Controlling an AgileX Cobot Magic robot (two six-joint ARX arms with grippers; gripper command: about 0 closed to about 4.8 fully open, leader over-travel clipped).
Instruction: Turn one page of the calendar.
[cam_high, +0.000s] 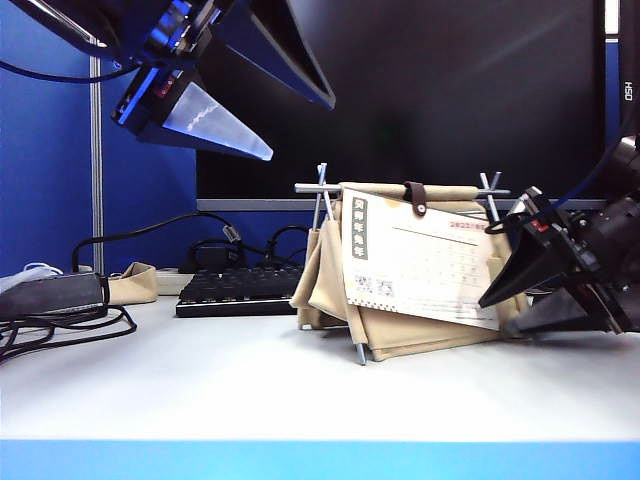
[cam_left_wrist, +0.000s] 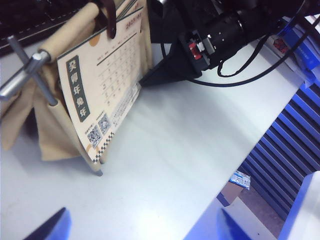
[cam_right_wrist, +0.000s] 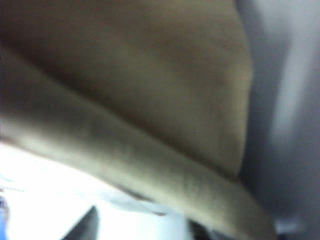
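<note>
Right gripper (cam_high: 500, 312): low at the right end of the calendar (cam_high: 400, 330), two black fingers parted, tips at the lower right corner of the page (cam_high: 425, 262); whether they pinch the sheet cannot be told. Its wrist view is a blurred close fill of beige fabric (cam_right_wrist: 165, 100).

Left gripper (cam_high: 262, 130): raised high at upper left, well apart from the calendar, fingers spread wide, nothing between them.

Calendar: beige fabric tent stand on thin metal rods (cam_left_wrist: 30, 67), brown strap (cam_high: 416, 197) over the top bar; stands mid-worktop (cam_high: 200, 380).

Page: white sheet with date grid, dark vertical character strip and QR codes (cam_left_wrist: 99, 130), hanging on the front face, tilted.

Behind: black keyboard (cam_high: 238, 290), dark monitor (cam_high: 450, 90), cables (cam_high: 60, 325) at left.
</note>
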